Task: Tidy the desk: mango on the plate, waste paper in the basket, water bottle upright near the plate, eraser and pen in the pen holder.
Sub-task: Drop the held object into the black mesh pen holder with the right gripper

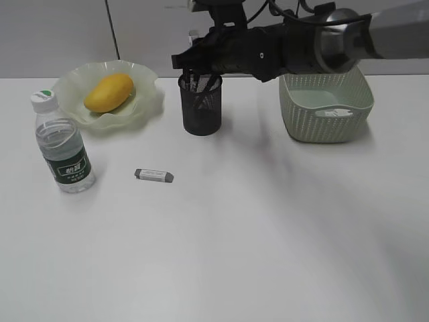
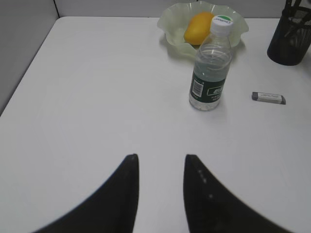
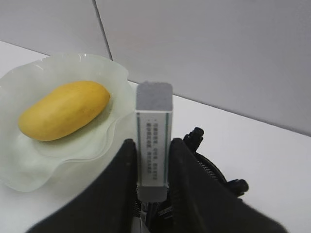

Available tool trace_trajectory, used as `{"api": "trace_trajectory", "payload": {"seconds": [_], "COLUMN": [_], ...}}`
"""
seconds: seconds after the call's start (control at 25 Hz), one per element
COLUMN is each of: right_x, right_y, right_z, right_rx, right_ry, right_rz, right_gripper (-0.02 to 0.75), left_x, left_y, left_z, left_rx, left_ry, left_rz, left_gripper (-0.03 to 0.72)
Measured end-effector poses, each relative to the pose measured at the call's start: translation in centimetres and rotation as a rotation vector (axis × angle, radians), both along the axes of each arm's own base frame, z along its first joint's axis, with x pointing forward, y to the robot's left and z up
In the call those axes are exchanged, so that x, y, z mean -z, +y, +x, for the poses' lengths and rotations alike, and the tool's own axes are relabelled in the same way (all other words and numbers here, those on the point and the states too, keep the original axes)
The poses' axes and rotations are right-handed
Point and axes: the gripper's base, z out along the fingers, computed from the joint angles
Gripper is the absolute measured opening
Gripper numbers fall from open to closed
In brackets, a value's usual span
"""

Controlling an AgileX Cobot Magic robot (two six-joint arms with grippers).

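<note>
The right gripper [image 3: 151, 167] pinches an eraser [image 3: 154, 133] upright above the pen holder [image 1: 200, 104] near the desk's [image 1: 268, 228] far edge. The left gripper [image 2: 160, 174] hangs parted and empty over bare white desk. A second eraser [image 1: 153, 175] lies mid-desk. The mango [image 1: 109, 92] sits on the plate [image 1: 144, 111]; the water bottle [image 1: 62, 144], its green label illegible, stands upright near the left edge; the basket [image 1: 326, 107] sits far right.

Right end effector [image 3: 151, 165] grips something upright; left end effector [image 2: 160, 189] seemingly hovers, parted.

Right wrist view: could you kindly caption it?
Right gripper holds a grey-and-white rectangular eraser above the black mesh pen holder.
</note>
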Motion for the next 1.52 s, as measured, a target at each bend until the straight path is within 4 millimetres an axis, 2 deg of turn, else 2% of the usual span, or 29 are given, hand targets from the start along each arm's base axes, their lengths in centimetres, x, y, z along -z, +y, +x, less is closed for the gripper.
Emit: {"api": "trace_trajectory", "payload": {"seconds": [0.16, 0.48, 0.76, 0.84, 1.04, 1.16, 1.32, 1.52], "right_x": [1.4, 2.9, 3.1, 3.1, 3.2, 3.2, 1.0, -3.8], "right_y": [0.4, 0.7, 0.7, 0.7, 0.7, 0.7, 0.5, -0.3], "right_z": [0.7, 1.2, 1.2, 1.1, 1.1, 1.0, 0.7, -0.7], "right_rx": [-0.002, -0.003, -0.003, -0.004, -0.005, -0.005, -0.008, -0.013], "right_ry": [-0.001, 0.008, 0.014, 0.020, 0.029, 0.039, 0.048, 0.089], "right_rz": [-0.006, -0.014, -0.018, -0.023, -0.028, -0.034, -0.037, -0.046], "right_gripper": [0.172, 0.171, 0.178, 0.209, 0.390, 0.443, 0.458, 0.457], "left_x": [0.0, 0.0, 0.0, 0.0, 0.0, 0.0, 0.0, 0.0], "left_y": [0.0, 0.0, 0.0, 0.0, 0.0, 0.0, 0.0, 0.0], "left_z": [0.0, 0.0, 0.0, 0.0, 0.0, 0.0, 0.0, 0.0], "left_rx": [0.000, 0.000, 0.000, 0.000, 0.000, 0.000, 0.000, 0.000], "left_ry": [0.000, 0.000, 0.000, 0.000, 0.000, 0.000, 0.000, 0.000], "left_rz": [0.000, 0.000, 0.000, 0.000, 0.000, 0.000, 0.000, 0.000], "left_gripper": [0.246, 0.246, 0.246, 0.246, 0.246, 0.246, 0.246, 0.246]}}
